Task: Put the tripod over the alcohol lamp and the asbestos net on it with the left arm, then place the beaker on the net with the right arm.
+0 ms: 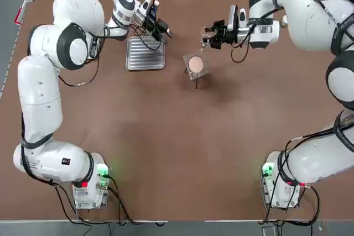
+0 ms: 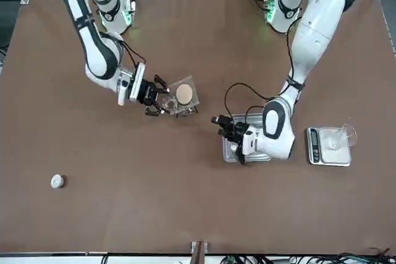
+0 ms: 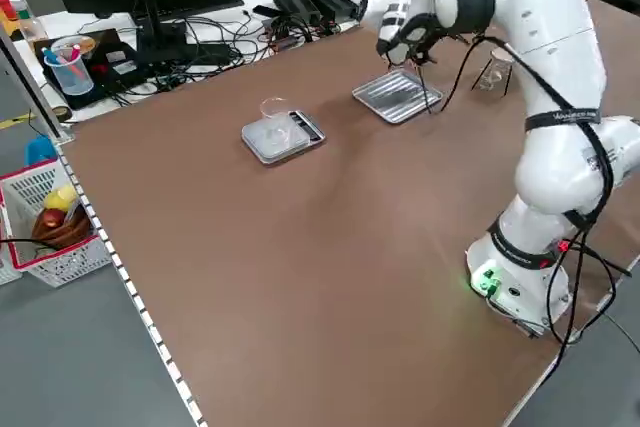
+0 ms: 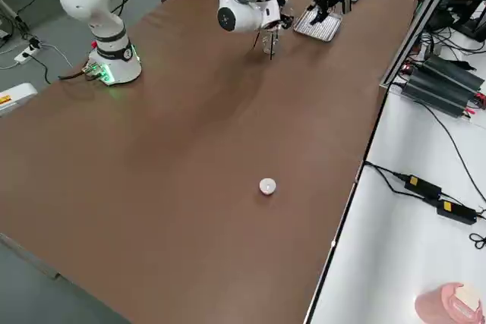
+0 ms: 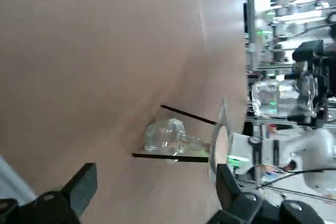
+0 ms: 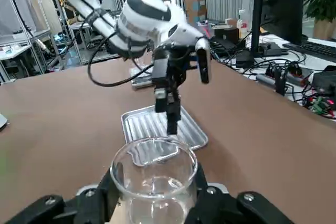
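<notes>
The right gripper [image 6: 152, 192] has its jaws clamped on the beaker [image 6: 153, 177], just beside the asbestos net [image 1: 196, 63] on the tripod [image 5: 176, 137]. The left gripper [image 1: 160, 26], jaws wide and empty, hangs over the ribbed tray [image 1: 145, 54].

The table [image 1: 166, 153] has a matt brown top, smooth and even, with a soft sheen where the light catches it. Both arms – the left arm [image 1: 38, 98] and the right arm [image 1: 310, 17] – wear glossy white shells that look like plastic, catching highlights, with dark matt bands at the joints and black rubbery cables. The tray [image 1: 145, 53] is bare ribbed metal, silvery and reflective. The beaker [image 6: 153, 179] is clear, smooth glass with a bright rim, set between matt black fingers [image 6: 100, 195]. The alcohol lamp [image 5: 165, 135] is clear glass too. The asbestos net [image 1: 196, 63] is grey wire mesh – its round centre a dull, chalky peach-beige. The tripod [image 5: 173, 156] shows thin dark legs, seemingly metal.
</notes>
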### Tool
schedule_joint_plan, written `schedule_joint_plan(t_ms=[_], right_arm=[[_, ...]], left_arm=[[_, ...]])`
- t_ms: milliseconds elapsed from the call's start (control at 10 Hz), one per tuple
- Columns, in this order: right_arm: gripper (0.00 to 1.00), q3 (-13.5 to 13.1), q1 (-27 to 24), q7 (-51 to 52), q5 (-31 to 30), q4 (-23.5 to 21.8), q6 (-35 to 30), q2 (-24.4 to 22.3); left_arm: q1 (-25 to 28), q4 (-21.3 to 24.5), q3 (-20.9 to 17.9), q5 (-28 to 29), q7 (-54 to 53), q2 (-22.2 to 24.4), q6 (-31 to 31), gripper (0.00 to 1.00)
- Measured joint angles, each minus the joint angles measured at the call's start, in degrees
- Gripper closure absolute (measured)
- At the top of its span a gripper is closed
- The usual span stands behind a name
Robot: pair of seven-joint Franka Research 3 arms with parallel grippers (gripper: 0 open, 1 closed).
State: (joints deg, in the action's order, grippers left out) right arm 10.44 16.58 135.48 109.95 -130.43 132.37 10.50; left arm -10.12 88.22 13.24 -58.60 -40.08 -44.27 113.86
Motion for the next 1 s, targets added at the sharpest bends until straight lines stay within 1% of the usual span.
schedule_joint_plan(t_ms=[100, 200, 400, 500, 700, 900, 1000], right_arm=[[0.42, 0.0, 1.7, 0.0, 1.5, -0.4, 1.3, -0.4], [0.42, 0.0, 3.3, 0.0, 2.8, -0.8, 2.5, -0.6], [0.42, 0.0, 5.5, 0.0, 4.6, -1.3, 4.2, -0.7], [0.42, 0.0, 6.3, 0.1, 4.9, -1.5, 4.6, -0.7], [0.42, 0.0, 6.9, 0.7, 5.8, -2.3, 5.0, -0.7], [0.42, 0.0, 7.1, 1.8, 6.6, -3.1, 5.0, -0.7], [0.42, 0.0, 7.5, 2.3, 7.4, -3.1, 5.0, -0.7]], left_arm=[[-0.3, 2.2, -1.7, 0.1, 0.1, 3.5, 1.5, 0.0], [-0.4, 4.6, -3.1, 1.9, 0.1, 7.1, 2.5, 0.0], [-0.2, 8.1, -5.9, 7.9, 0.2, 13.5, 3.5, 0.0], [-0.1, 9.8, -7.9, 11.0, 0.3, 16.3, 3.6, 0.0], [0.2, 12.3, -10.8, 20.8, 0.3, 21.1, 4.7, 0.0], [0.2, 13.5, -11.6, 32.8, 0.5, 25.2, 5.5, 0.0], [0.2, 13.7, -11.7, 37.9, 1.2, 27.2, 5.5, 0.0]])
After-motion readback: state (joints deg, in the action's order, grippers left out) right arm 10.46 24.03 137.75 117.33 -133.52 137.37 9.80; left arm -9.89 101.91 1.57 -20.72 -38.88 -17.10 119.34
